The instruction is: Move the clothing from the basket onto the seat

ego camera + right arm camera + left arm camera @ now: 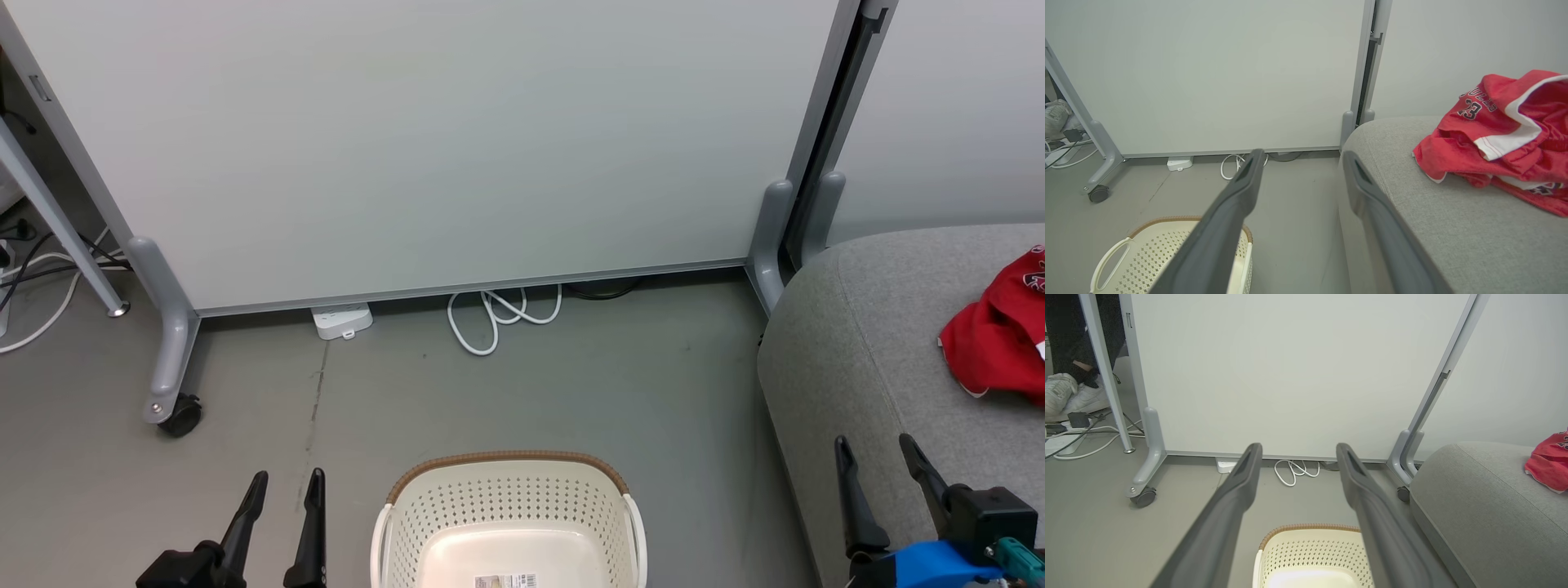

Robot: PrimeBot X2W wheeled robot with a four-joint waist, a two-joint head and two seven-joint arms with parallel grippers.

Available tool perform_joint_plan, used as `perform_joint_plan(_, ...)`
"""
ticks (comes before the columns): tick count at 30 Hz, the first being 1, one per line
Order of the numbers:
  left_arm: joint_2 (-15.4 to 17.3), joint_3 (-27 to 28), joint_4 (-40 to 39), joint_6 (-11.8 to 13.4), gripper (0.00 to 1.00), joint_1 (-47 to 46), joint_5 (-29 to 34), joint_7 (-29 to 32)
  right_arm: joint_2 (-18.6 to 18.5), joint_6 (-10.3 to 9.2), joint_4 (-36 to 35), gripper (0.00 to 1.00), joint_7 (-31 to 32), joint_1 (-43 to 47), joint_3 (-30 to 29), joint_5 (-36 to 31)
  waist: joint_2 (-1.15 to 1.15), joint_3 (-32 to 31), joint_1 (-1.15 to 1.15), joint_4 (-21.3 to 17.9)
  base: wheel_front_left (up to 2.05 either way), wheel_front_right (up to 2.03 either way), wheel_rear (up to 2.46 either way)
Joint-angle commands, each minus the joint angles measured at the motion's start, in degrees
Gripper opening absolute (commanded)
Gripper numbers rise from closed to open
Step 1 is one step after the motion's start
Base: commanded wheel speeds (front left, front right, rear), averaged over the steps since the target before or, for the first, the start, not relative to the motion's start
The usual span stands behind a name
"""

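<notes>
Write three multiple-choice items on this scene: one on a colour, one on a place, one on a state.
1. The rim of the basket is: A brown; B blue; C black.
2. The red clothing lies: A in the basket; B on the grey seat; C under the basket.
3. The left gripper and right gripper are: A both open, holding nothing; B both shut on clothing; C left open, right shut on the basket.

Answers:
1 A: a brown woven band tops the cream wall.
2 B: the red heap rests on the grey seat.
3 A: each pair of fingers stands apart with nothing between them.
</notes>
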Motion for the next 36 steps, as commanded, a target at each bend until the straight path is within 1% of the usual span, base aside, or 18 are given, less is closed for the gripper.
perform_joint_plan(1,0.1,0.3,0.3,-0.2,1.00,0.0,0.5,-0.2,0.3,-0.07,-0.3,1.00,-0.4,0.8,-0.1,-0.5,0.00,0.0,0.00,0.0,0.00,0.00,0.00)
perform_joint_plan(20,0.5,-1.5,2.2,-0.3,1.00,-0.9,0.0,-0.2,0.4,-0.07,1.1,1.00,-0.6,0.8,0.7,1.7,0.00,-0.1,0.00,-0.8,0.00,0.00,0.00)
perform_joint_plan(21,0.0,-1.3,2.3,0.0,0.00,-0.4,0.1,0.0,0.1,0.00,1.3,0.00,-0.4,0.6,0.6,1.3,0.00,-0.1,0.00,-0.8,0.00,0.00,0.00)
perform_joint_plan(29,-1.1,-1.3,6.1,0.0,0.00,2.3,-0.5,0.3,0.4,0.02,6.0,0.00,-0.3,1.0,0.6,1.6,0.00,0.0,0.00,-0.9,0.00,0.00,0.00)
perform_joint_plan(36,-1.2,0.0,5.3,-0.1,0.00,1.4,-7.7,2.3,0.4,0.02,6.8,0.00,0.5,-0.3,0.4,10.3,0.00,0.1,0.00,-1.0,0.00,0.00,0.00)
